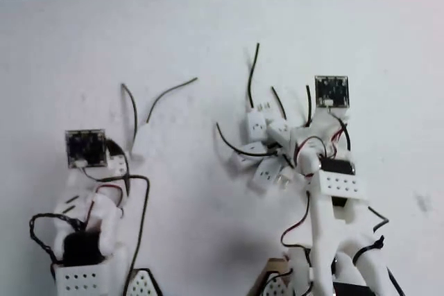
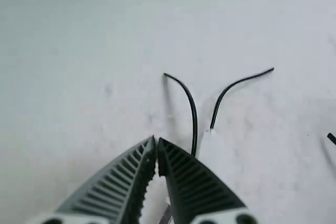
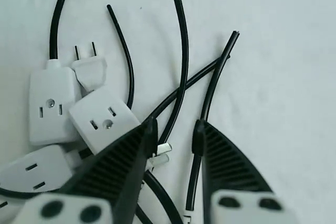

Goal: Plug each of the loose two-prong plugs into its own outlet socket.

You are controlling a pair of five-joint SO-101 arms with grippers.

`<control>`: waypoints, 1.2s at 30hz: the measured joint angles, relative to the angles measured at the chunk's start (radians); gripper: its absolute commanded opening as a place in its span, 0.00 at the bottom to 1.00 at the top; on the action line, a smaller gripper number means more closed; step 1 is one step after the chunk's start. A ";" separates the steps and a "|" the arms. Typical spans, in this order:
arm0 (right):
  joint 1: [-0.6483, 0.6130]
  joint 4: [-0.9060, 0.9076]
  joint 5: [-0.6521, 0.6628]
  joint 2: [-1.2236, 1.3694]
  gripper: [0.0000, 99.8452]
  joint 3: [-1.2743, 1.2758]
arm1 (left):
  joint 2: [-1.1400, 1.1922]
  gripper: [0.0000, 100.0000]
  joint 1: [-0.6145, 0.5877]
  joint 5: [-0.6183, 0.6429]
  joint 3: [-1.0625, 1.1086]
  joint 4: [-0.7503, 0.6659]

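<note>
From above, the matte white table (image 1: 208, 32) carries a tangled heap of blocky white plastic outlet sockets (image 1: 257, 128) right of centre, thin black cords (image 1: 253, 67) arching out of it. The right arm (image 1: 322, 220), white-shelled with red and black wiring, hangs over the heap's near side. The left arm (image 1: 97, 213) stands at the near-left corner, and two loose cords (image 1: 132, 112) curl just beyond it. The table's far edge runs straight across the top of the view, with broad bare surface between it and the arms. On the left wrist view, the left gripper (image 2: 156, 145) is pressed together. Its dark grey ridged fingers (image 2: 126, 182) meet at the tips and hold nothing. One slim curved cord (image 2: 191, 108) ends just beside them, a second (image 2: 236, 83) bends away nearby, and plain tabletop reaches to the far edge. On the right wrist view, the right gripper (image 3: 176, 128) is spread, its ribbed fingers (image 3: 226, 166) straddling smooth black cords without pinching them. A pair of bare metal prongs (image 3: 161, 150) lies beside one finger. A small white two-prong plug (image 3: 89, 72) lies unplugged, touching two rectangular slotted sockets (image 3: 51, 103), and a third socket (image 3: 31, 170) sits nearer the gripper. On the other side of the cords the table lies open.
</note>
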 measured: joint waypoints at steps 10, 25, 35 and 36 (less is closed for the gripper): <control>0.002 -0.083 0.018 0.000 0.12 0.040 | -0.005 0.05 0.100 -0.034 0.018 -0.212; 0.002 -0.086 0.025 0.000 0.12 0.040 | 0.003 0.18 0.140 -0.101 0.011 -0.204; 0.000 -0.086 0.025 0.000 0.12 0.040 | 0.529 0.19 0.150 -0.103 -0.330 -0.203; 0.002 -0.086 0.025 0.000 0.12 0.040 | 0.626 0.19 0.158 -0.103 -0.379 -0.203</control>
